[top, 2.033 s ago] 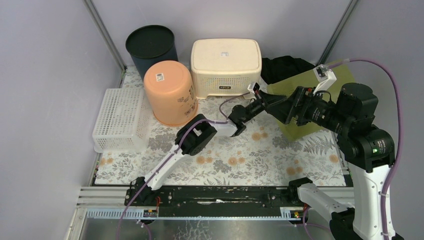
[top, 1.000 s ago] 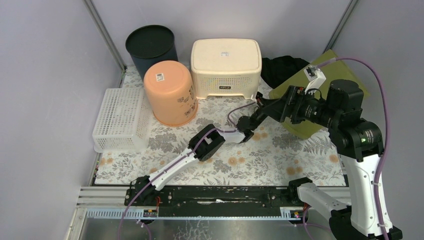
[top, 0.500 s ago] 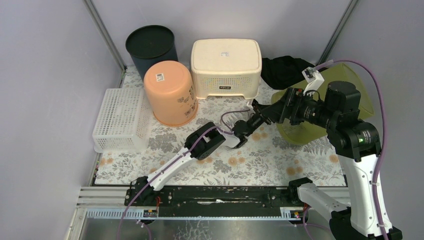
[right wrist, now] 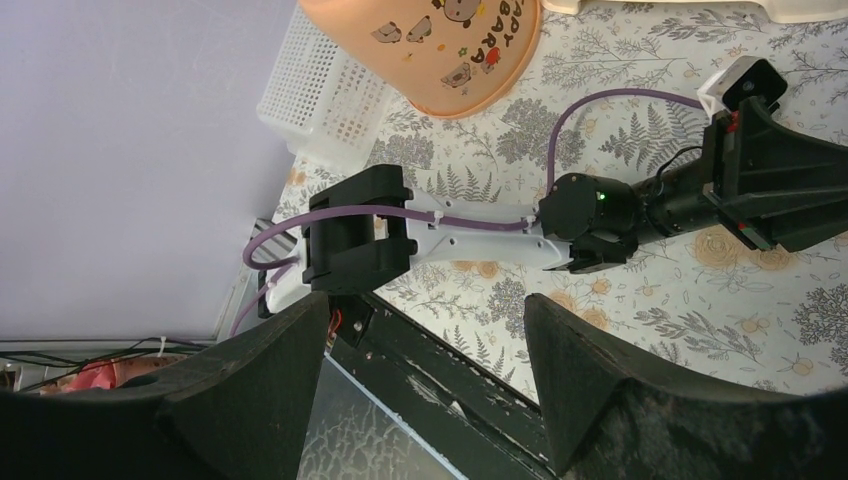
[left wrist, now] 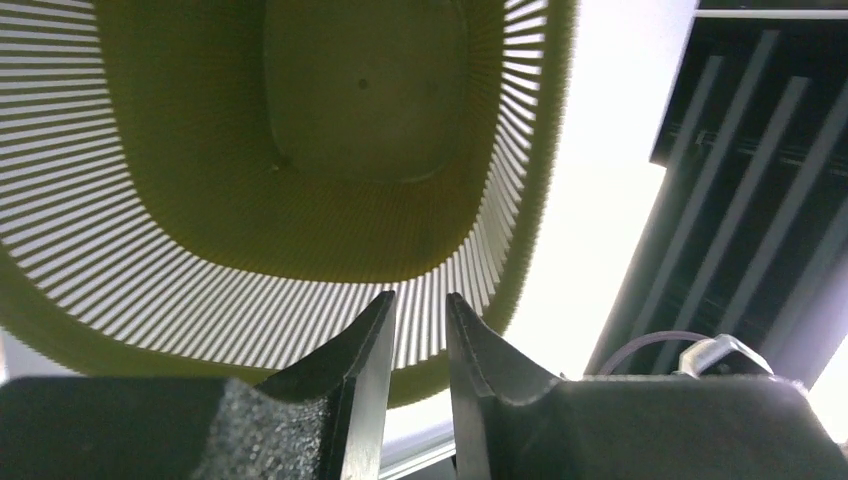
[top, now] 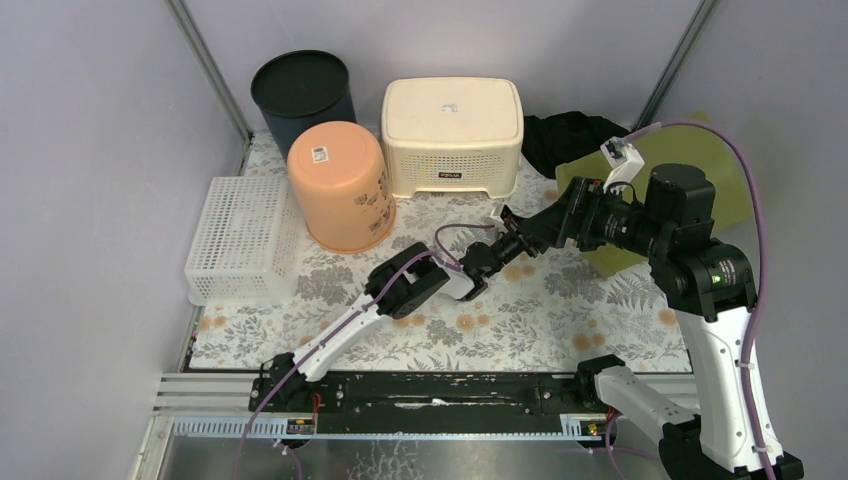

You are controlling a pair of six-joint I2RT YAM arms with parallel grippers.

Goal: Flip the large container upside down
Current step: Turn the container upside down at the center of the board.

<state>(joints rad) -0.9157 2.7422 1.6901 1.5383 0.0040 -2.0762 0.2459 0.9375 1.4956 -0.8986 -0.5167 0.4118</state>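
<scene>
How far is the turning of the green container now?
Done: the green container is tipped, its opening facing the left gripper. In hand: nothing; its jaws and those of the right gripper stand open, empty. Left: set it fully upside down on the table.

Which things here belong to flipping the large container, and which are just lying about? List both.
For the job: green slatted basket; left gripper; right gripper.

Lying about: black bin; orange bucket; cream basket; white mesh tray; black cloth.
</scene>
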